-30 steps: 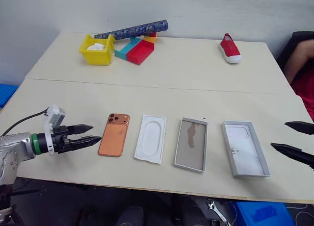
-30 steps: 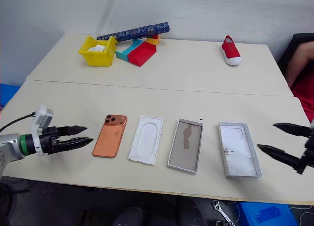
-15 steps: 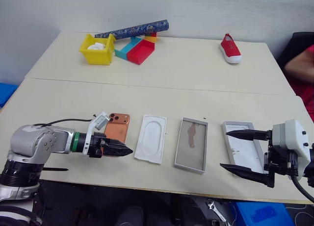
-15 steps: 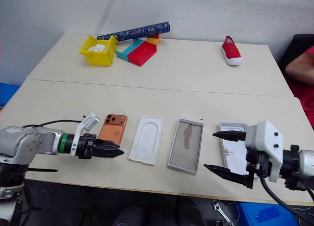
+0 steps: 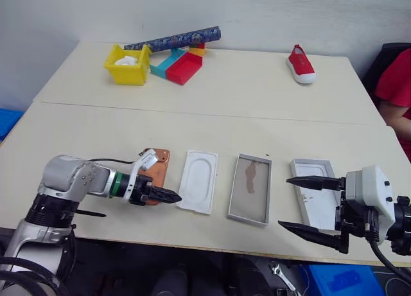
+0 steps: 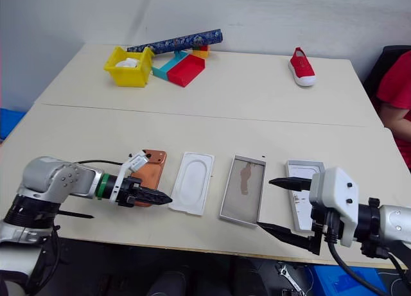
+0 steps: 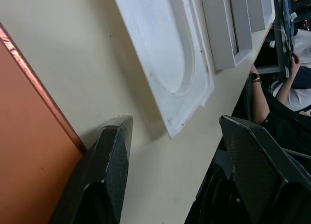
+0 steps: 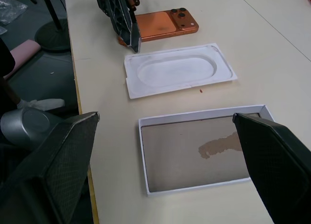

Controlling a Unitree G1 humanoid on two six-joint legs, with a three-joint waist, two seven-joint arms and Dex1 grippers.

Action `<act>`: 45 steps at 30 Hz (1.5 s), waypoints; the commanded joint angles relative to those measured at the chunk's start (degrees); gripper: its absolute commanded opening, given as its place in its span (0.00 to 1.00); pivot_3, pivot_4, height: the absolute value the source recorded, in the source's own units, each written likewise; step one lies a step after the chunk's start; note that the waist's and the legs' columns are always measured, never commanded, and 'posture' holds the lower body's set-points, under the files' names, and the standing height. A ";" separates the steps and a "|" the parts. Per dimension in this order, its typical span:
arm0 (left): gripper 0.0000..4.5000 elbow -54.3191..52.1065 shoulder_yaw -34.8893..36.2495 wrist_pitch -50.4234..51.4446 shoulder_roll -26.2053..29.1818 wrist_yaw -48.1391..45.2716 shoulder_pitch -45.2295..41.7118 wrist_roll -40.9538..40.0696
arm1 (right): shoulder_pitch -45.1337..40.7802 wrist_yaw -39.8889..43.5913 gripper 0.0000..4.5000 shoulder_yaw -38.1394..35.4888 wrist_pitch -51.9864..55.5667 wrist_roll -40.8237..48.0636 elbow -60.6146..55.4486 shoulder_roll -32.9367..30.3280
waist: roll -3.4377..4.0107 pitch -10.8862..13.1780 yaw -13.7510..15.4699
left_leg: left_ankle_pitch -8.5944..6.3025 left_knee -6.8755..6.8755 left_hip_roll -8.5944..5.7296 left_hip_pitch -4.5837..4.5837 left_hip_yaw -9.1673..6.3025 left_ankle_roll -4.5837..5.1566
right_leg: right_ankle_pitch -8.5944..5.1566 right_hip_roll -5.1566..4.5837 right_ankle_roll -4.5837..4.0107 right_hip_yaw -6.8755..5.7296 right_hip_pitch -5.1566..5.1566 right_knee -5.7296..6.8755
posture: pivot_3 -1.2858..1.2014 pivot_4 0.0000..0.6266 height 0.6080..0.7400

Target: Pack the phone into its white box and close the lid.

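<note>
The orange phone (image 5: 156, 169) lies back up on the table, and my left gripper (image 5: 173, 196) reaches across its near end. That gripper is open. One finger (image 7: 109, 170) hovers near the phone's edge (image 7: 29, 151), with the moulded insert's near corner showing between the fingers. The white box (image 5: 252, 194), with its grey-brown floor, lies empty right of the moulded insert (image 5: 198, 180). The lid (image 5: 316, 203) lies inside up at the far right. My right gripper (image 5: 283, 201) hovers wide open over the lid's left side and holds nothing.
At the back left stand a yellow bin (image 5: 128, 66), red and teal trays (image 5: 182, 66) and a patterned roll (image 5: 173, 38). A red shoe (image 5: 300, 63) lies at the back right. A person in red (image 5: 395, 84) sits past the table's right edge.
My left gripper has swung right and down over the phone's near end, and its fingers have narrowed. My right gripper has come in from the right edge to hover over the lid.
</note>
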 commanded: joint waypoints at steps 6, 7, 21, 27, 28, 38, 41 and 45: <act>0.66 2.97 -2.98 -0.97 -4.24 0.77 -1.22 2.19 | 0.51 -0.75 1.00 0.58 -1.63 -0.31 -0.98 0.50 | -0.05 -0.05 0.67 | 0.01 0.18 -0.03 0.01 -0.01 0.00 | 0.00 -0.03 0.00 -0.01 0.03 -0.04 | 0.52 0.24 1.00; 0.66 3.02 -3.02 -1.04 -4.58 0.91 -1.14 2.33 | 0.61 -0.80 1.00 0.57 -1.69 -0.34 -1.01 0.52 | -0.05 -0.05 0.87 | 0.00 0.21 -0.03 0.02 -0.01 0.00 | 0.00 -0.03 0.00 -0.01 0.03 -0.03 | 0.52 0.24 1.00; 0.20 4.32 -1.49 0.07 -7.41 1.91 -0.55 2.90 | 1.45 -1.58 1.00 0.96 -2.55 -1.03 -0.70 0.72 | -0.06 -0.06 1.54 | -0.04 0.40 -0.03 -0.01 -0.01 0.01 | 0.00 -0.02 0.00 0.00 0.05 0.00 | 0.52 0.24 1.00; 0.00 4.50 0.93 2.28 -8.62 2.49 -1.23 2.24 | 1.79 -1.24 1.00 1.25 -3.04 -2.01 -0.31 0.84 | 0.05 -0.15 1.41 | -0.05 0.52 -0.02 0.01 -0.01 0.02 | 0.00 -0.01 0.00 0.00 0.08 0.09 | 0.52 0.24 1.00; 0.00 4.50 1.36 2.64 -8.68 2.54 -1.32 2.11 | 1.90 -1.18 1.00 1.29 -3.12 -2.20 -0.34 0.87 | 0.05 -0.15 1.37 | -0.05 0.53 -0.02 0.01 -0.01 0.02 | 0.00 -0.01 0.00 0.00 0.07 0.11 | 0.52 0.24 1.00; 0.00 2.75 7.61 7.84 -4.47 0.82 -2.26 -1.49 | 4.69 2.04 1.00 6.04 -8.54 -12.41 0.99 -0.32 | -0.05 -0.08 0.97 | -0.06 0.55 0.00 -0.02 -0.01 -0.04 | 0.00 0.05 0.00 0.00 0.01 0.13 | 0.52 0.24 1.00; 0.00 2.62 9.30 8.42 -1.18 -0.66 -2.00 -5.90 | 2.72 1.57 1.00 12.06 -10.07 -16.48 2.96 -0.43 | -0.09 -0.06 0.56 | -0.06 0.59 0.01 -0.02 -0.01 -0.05 | 0.00 0.05 0.00 -0.01 0.01 0.15 | 0.52 0.24 1.00; 0.00 0.64 11.65 8.42 1.03 -2.07 -0.98 -12.08 | -2.20 -1.70 1.00 24.45 -11.47 -27.24 7.32 -1.27 | -0.08 -0.06 -0.11 | -0.07 0.62 -0.01 -0.02 -0.03 -0.06 | -0.01 0.02 -0.01 -0.01 0.03 0.15 | 0.52 0.24 1.00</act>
